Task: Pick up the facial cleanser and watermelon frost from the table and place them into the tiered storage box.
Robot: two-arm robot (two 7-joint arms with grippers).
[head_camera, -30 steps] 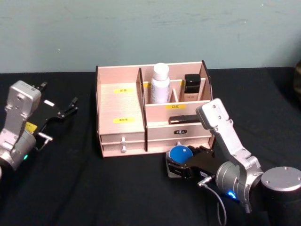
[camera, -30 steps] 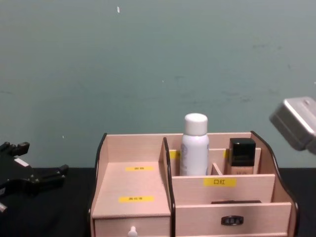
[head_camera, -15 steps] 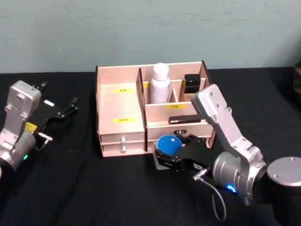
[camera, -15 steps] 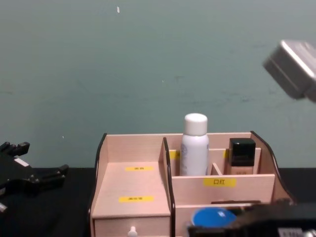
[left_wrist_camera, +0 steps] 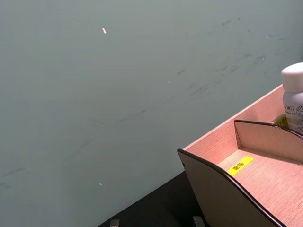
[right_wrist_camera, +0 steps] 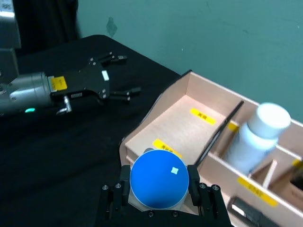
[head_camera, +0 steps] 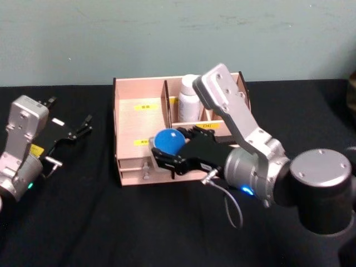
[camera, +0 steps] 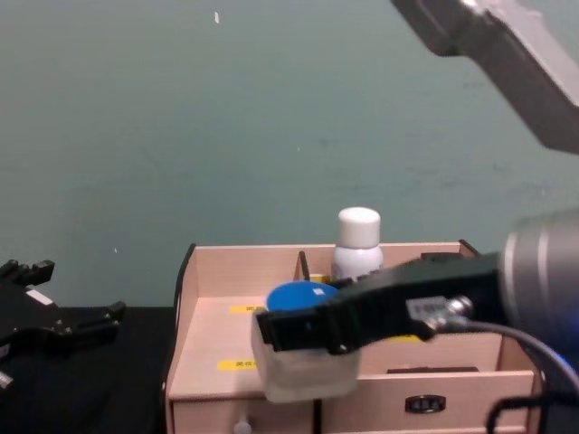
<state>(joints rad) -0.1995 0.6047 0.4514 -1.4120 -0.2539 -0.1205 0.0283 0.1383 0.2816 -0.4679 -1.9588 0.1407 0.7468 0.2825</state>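
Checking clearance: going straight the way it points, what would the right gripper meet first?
Likely the left compartment of the tiered storage box, just ahead of the blue-lidded jar in the right gripper; depth is uncertain.

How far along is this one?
Looks done: a white bottle stands in a rear compartment of the box. In hand: the right hand grips a blue-lidded jar over its left section. Left: lowering and releasing it. The left hand sits open, off to the left.

One storage box (head_camera: pixel 139 119), one white bottle (head_camera: pixel 188 103), one blue-lidded jar (head_camera: pixel 168 141).
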